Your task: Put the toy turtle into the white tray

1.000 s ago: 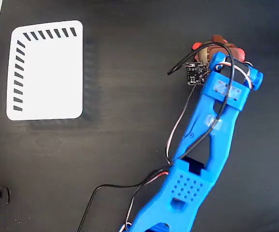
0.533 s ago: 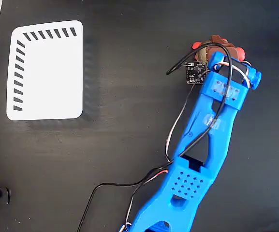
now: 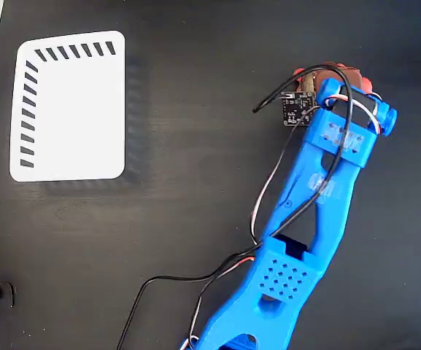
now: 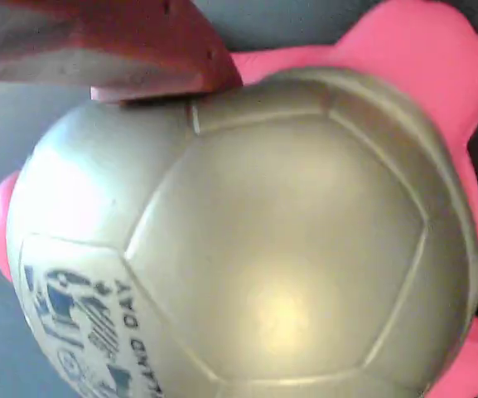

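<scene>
— What's the table look like from your end?

— Black tabletop (image 3: 195, 146), the white tray (image 3: 71, 109) at upper left in the fixed view. My blue arm (image 3: 319, 197) reaches to upper right, its gripper (image 3: 327, 82) over the toy turtle (image 4: 247, 240) — well apart from the tray.

— Got hold of it?

— One brown finger (image 4: 131, 50) touches the shell; I can't tell whether it's clamped.

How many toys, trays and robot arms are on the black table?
Toy turtle: 1
White tray: 1
Blue robot arm: 1
Total: 3
</scene>
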{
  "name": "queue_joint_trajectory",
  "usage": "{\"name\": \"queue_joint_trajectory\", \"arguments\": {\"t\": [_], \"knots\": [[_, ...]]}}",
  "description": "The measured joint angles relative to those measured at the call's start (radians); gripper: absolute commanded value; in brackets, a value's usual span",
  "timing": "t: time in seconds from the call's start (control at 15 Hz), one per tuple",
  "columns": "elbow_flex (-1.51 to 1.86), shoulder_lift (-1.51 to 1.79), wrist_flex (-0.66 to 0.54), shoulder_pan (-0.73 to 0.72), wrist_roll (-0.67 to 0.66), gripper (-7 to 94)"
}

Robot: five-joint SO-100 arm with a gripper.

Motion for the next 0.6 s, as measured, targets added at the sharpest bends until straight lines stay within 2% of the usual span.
{"name": "queue_joint_trajectory", "arguments": {"t": [0.4, 0.6], "knots": [[-0.002, 0.0, 0.0, 0.006, 0.002, 0], [0.008, 0.029, 0.034, 0.003, 0.052, 0]]}}
